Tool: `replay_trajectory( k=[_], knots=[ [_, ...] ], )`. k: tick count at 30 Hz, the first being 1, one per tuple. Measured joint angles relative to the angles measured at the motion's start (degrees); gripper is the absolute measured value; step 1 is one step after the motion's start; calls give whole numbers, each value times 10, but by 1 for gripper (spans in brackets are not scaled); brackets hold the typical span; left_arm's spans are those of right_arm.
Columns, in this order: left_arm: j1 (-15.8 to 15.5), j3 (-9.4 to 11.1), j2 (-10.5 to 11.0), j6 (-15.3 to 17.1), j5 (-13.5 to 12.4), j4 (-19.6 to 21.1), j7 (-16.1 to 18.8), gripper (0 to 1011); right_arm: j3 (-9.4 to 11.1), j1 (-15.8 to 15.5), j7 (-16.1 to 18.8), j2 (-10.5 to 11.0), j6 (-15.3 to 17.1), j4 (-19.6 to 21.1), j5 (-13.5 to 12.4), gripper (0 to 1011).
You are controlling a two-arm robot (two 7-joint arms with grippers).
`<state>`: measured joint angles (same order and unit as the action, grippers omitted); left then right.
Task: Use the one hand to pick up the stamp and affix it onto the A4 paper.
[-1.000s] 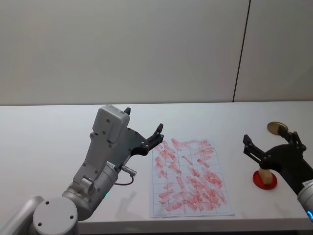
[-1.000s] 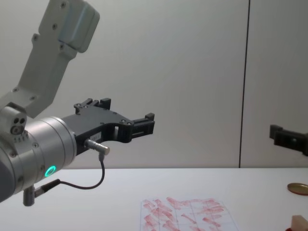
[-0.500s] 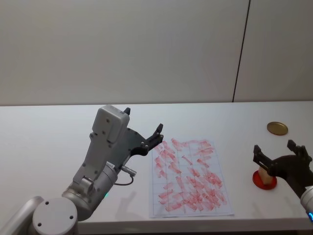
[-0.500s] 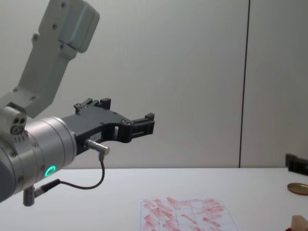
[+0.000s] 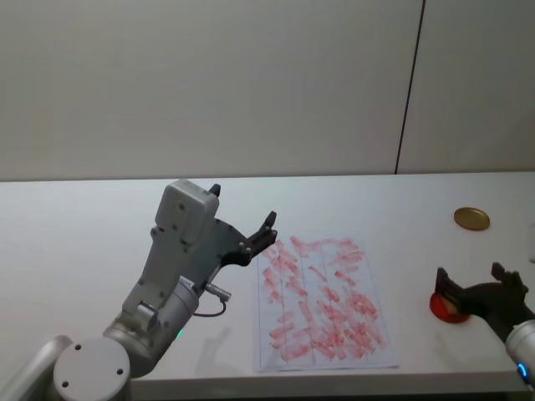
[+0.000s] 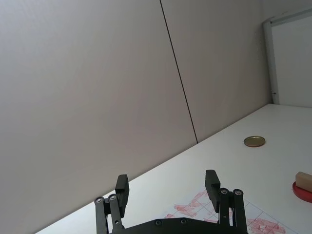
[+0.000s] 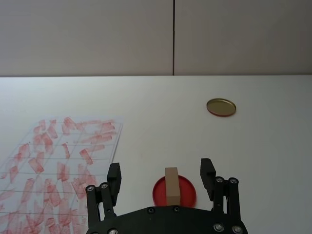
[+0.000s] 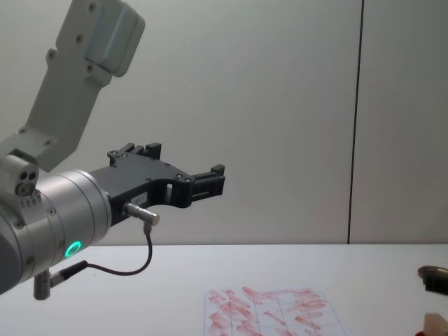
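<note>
The stamp (image 7: 171, 185), a pale wooden block, stands upright on a round red ink pad (image 7: 185, 191). My right gripper (image 7: 161, 172) is open, and the block is still below its two fingers (image 7: 208, 173), touching neither. From the head, the right gripper (image 5: 471, 275) hovers over the pad (image 5: 442, 307) near the table's right front edge and covers the stamp. The A4 paper (image 5: 322, 301), full of red marks, lies flat mid-table. My left gripper (image 5: 243, 206) is open and held in the air left of the sheet.
A flat brass disc (image 5: 472, 219) lies behind the ink pad, toward the back right. The white table (image 5: 100, 242) runs to a plain wall. The left arm's big silver body (image 8: 63, 224) with its green light fills the chest view's left side.
My right gripper has come down and back toward the table's near edge, so its open fingers are now above the stamp. The left arm has not moved.
</note>
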<state>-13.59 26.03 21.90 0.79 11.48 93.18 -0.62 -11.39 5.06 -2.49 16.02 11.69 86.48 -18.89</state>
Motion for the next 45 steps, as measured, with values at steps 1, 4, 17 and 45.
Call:
replay_trajectory(
  k=[1, 4, 17, 45],
  knots=[
    [0, 0, 0, 0, 0, 0, 0, 993, 0, 2, 0, -1, 2, -4, 0, 1001],
    [0, 0, 0, 0, 0, 0, 0, 993, 0, 12, -2, -6, 8, -23, 2, 1001],
    [0, 0, 0, 0, 0, 0, 0, 993, 2, 57, -7, -22, 28, -98, 10, 1001],
    [0, 0, 0, 0, 0, 0, 0, 993, -16, 150, 21, -57, 49, -244, 77, 590]
  ],
)
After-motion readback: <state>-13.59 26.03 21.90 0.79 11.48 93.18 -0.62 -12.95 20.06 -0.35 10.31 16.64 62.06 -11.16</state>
